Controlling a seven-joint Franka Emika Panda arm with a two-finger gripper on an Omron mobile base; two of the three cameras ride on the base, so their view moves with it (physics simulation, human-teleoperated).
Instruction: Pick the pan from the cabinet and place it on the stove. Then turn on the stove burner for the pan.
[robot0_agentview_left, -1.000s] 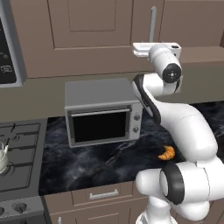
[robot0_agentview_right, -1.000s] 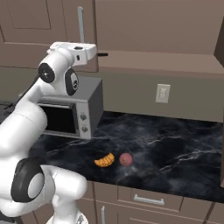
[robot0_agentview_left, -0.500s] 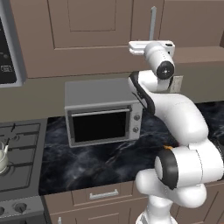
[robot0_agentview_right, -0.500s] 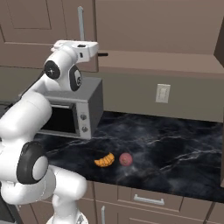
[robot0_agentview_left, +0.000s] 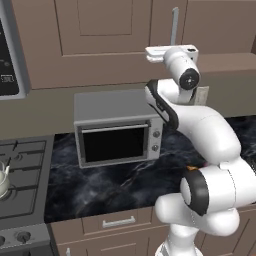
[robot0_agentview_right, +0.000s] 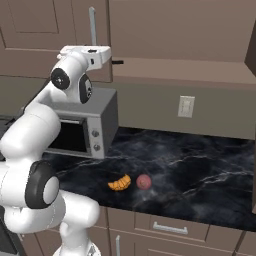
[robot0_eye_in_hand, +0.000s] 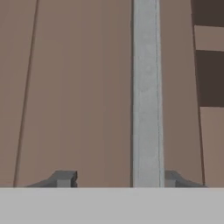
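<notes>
The cabinet (robot0_agentview_left: 100, 45) is a brown wall unit with its door closed, and a long vertical silver bar handle (robot0_agentview_left: 174, 22) runs down it. My gripper (robot0_agentview_left: 170, 50) is raised to the lower end of that handle (robot0_agentview_right: 92, 25). In the hand view the handle (robot0_eye_in_hand: 146, 92) runs upright between the two fingertips (robot0_eye_in_hand: 65, 177). It stands close to the right tip, with a wide gap to the left one. My gripper (robot0_eye_in_hand: 120, 178) is open around the bar. The stove (robot0_agentview_left: 22, 175) lies at the lower left, with knobs along its front. The pan is hidden.
A silver toaster oven (robot0_agentview_left: 117, 132) stands on the dark marble counter (robot0_agentview_right: 200, 165) under my arm. A white kettle (robot0_agentview_left: 3, 180) sits on the stove. A croissant (robot0_agentview_right: 120, 183) and a red ball-like fruit (robot0_agentview_right: 144, 181) lie on the counter. Drawers (robot0_agentview_left: 117, 222) run below.
The hand has edged slightly left along the cabinet front toward the handle, and the arm's lower links have shifted with it. Nothing else has moved.
</notes>
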